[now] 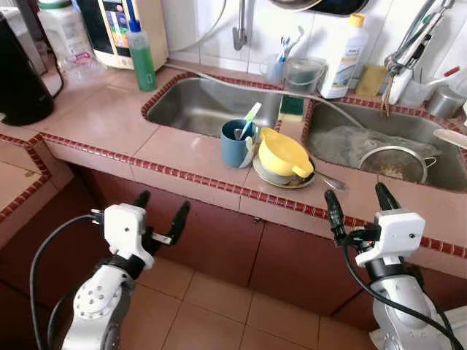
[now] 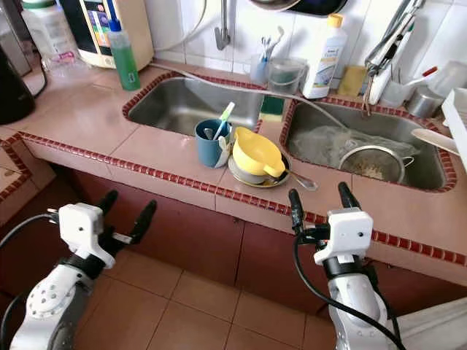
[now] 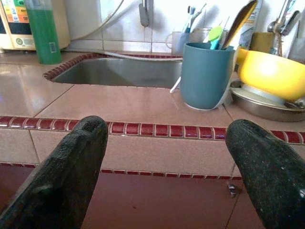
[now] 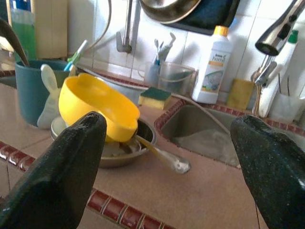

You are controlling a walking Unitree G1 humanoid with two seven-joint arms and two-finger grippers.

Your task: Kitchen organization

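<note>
I hold both grippers, left gripper (image 1: pixel 162 214) and right gripper (image 1: pixel 357 201), spread wide in front of the counter edge (image 1: pixel 219 188). Ahead sit blue cup (image 1: pixel 236 144) and yellow bowl (image 1: pixel 283 154), tilted on a metal dish (image 1: pixel 271 177). Bottle label (image 4: pixel 211 76) reads "home".

white bottle (image 4: pixel 213 67) label | "home" | no other legible txt
</note>
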